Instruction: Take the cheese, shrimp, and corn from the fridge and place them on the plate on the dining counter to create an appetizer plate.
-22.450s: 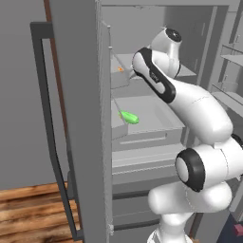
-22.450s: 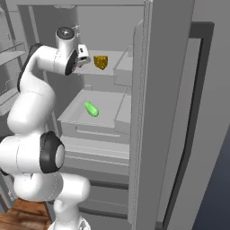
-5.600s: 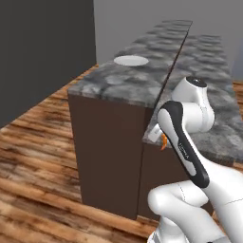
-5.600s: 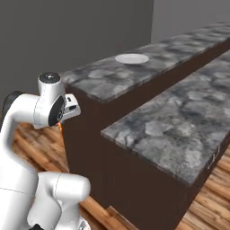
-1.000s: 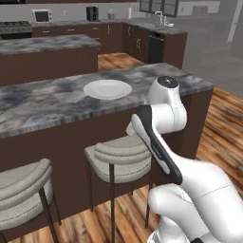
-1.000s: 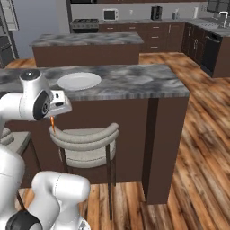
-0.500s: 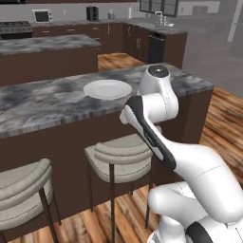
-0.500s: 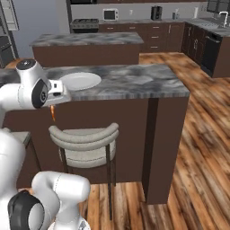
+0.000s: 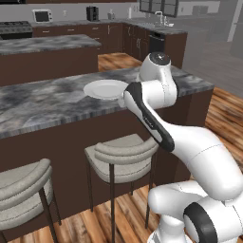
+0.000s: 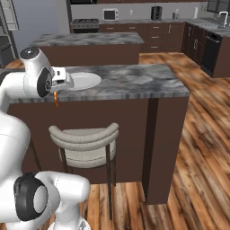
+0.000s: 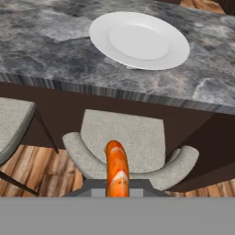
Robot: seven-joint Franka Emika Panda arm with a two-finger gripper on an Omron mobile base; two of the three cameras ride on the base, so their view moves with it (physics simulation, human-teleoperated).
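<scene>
I take the plate (image 11: 139, 39) as my landmark; it sits bare on the marbled dining counter (image 11: 41, 55), a little back from the near edge.

Far left of the plate and lower down, in the left base view, I see one grey cushioned stool (image 9: 23, 187) tucked against the dark counter base. A second stool (image 9: 121, 152) stands below the plate and slightly to its right in that view; in the hand view the same stool (image 11: 124, 137) lies directly below the plate, under the counter overhang.

The plate (image 9: 105, 88) shows in the left base view just left of my arm's upper link, which crosses in front of the plate's right rim. In the right base view the plate (image 10: 83, 81) lies just right of the hand (image 10: 55, 96), which hangs at the counter's near edge, level with the plate and not yet over it.

The hand is gripping the shrimp (image 11: 116, 168): in the hand view the orange-pink piece rises from between the fingertips at the bottom, pointing up toward the plate, with the stool seat behind it. In the right base view the shrimp (image 10: 55, 98) shows as a small orange sliver hanging beneath the hand against the dark counter front, down and left of the plate.

Behind the plate, well apart, runs a second marbled counter (image 10: 85, 39) on dark cabinets.
</scene>
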